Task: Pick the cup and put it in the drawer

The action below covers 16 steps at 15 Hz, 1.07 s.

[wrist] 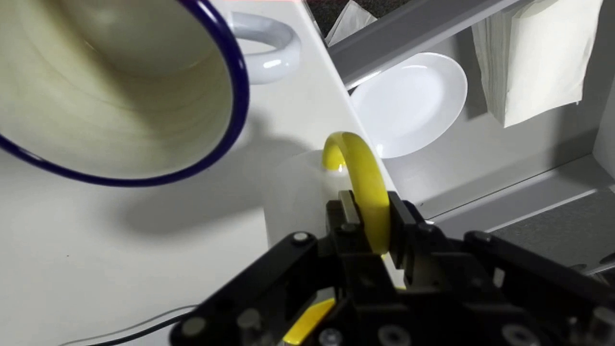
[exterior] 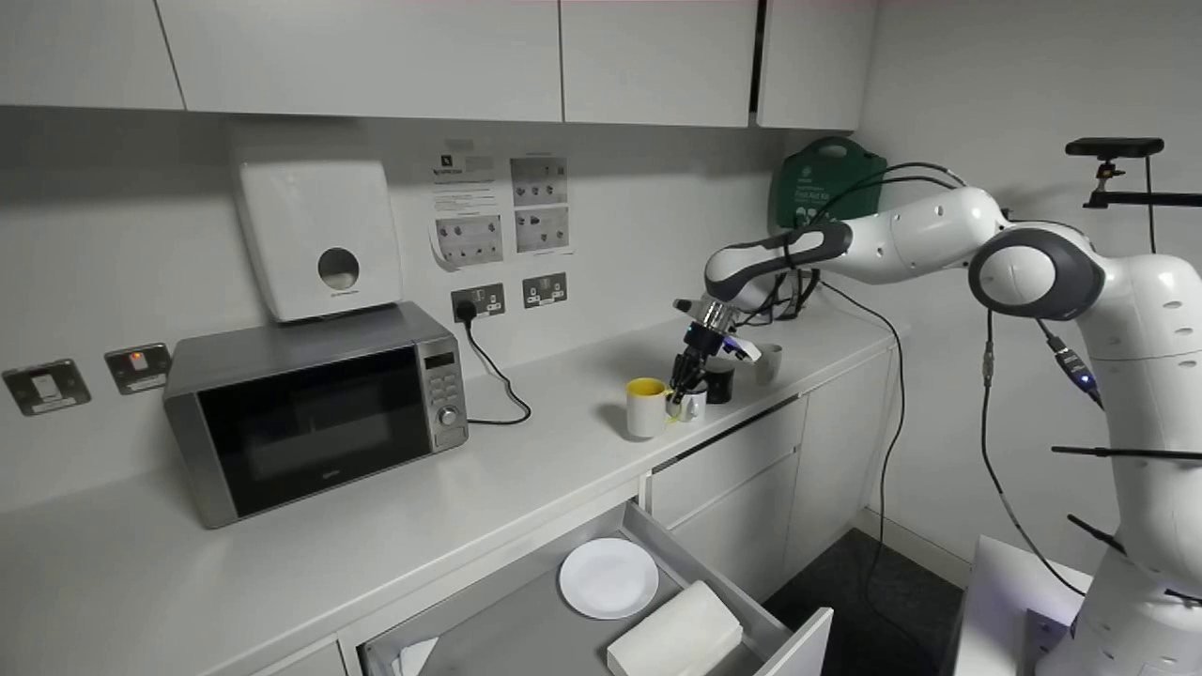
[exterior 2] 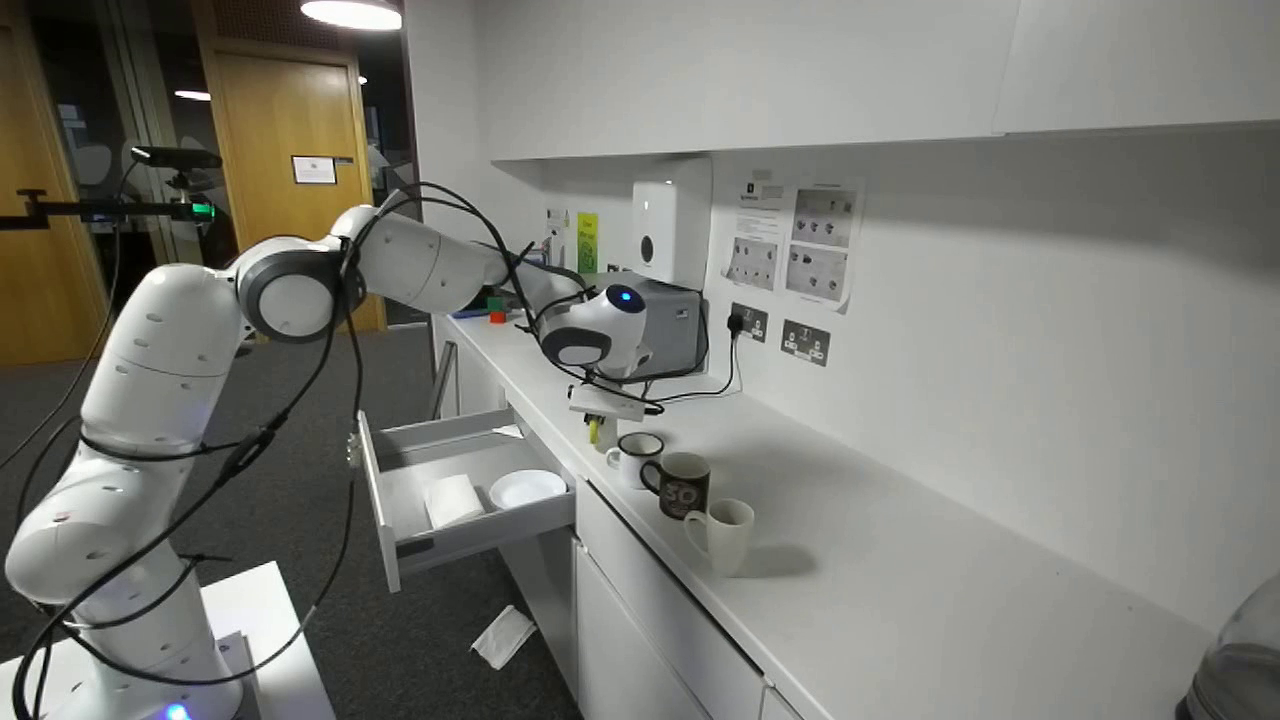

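The cup (exterior: 644, 415) is white outside with a yellow inside and a yellow handle. It is upright at the counter's front edge; I cannot tell if it touches the counter. In the wrist view its yellow handle (wrist: 361, 166) lies between my fingers. My gripper (wrist: 369, 206) is shut on this handle, pointing down beside the cup in an exterior view (exterior: 680, 387). In an exterior view the gripper (exterior 2: 597, 418) and arm partly hide the cup. The drawer (exterior: 798, 648) is pulled open below the counter; it also shows in an exterior view (exterior 2: 378, 510) and the wrist view (wrist: 408, 36).
A white mug with a dark rim (exterior 2: 637, 462) stands close beside the cup. A dark mug (exterior 2: 684, 484) and a pale mug (exterior 2: 727, 535) follow along the counter. The drawer holds a white plate (exterior: 608, 578) and a napkin stack (exterior: 676, 634). A microwave (exterior: 315, 408) stands further along.
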Tool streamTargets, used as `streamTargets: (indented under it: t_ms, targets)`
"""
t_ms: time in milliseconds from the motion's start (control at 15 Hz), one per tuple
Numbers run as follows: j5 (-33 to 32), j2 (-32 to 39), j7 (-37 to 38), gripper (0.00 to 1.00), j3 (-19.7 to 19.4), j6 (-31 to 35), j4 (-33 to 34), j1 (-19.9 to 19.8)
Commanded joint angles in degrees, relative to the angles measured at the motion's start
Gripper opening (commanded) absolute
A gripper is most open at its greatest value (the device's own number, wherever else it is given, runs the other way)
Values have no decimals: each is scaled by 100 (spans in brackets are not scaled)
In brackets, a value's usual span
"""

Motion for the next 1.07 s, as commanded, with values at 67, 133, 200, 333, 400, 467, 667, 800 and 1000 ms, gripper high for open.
streamTargets:
  t_ms: [67,133,200,333,400,467,667,800,1000]
  targets:
    - [622,-974,43,5,-70,193,-1087,-47]
    - [789,-1126,94,5,-116,193,-1268,-24]
    - [955,-1273,151,5,-166,193,-1438,7]
    - [1261,-1571,201,5,-263,217,-1780,75]
    - [1390,-1709,205,5,-310,236,-1940,121]
    - [1485,-1846,212,5,-357,247,-2090,173]
    - [1593,-2197,306,5,-463,331,-2467,381]
    - [1486,-2421,506,5,-483,464,-2690,568]
    - [1239,-2662,964,5,-419,829,-2946,914]
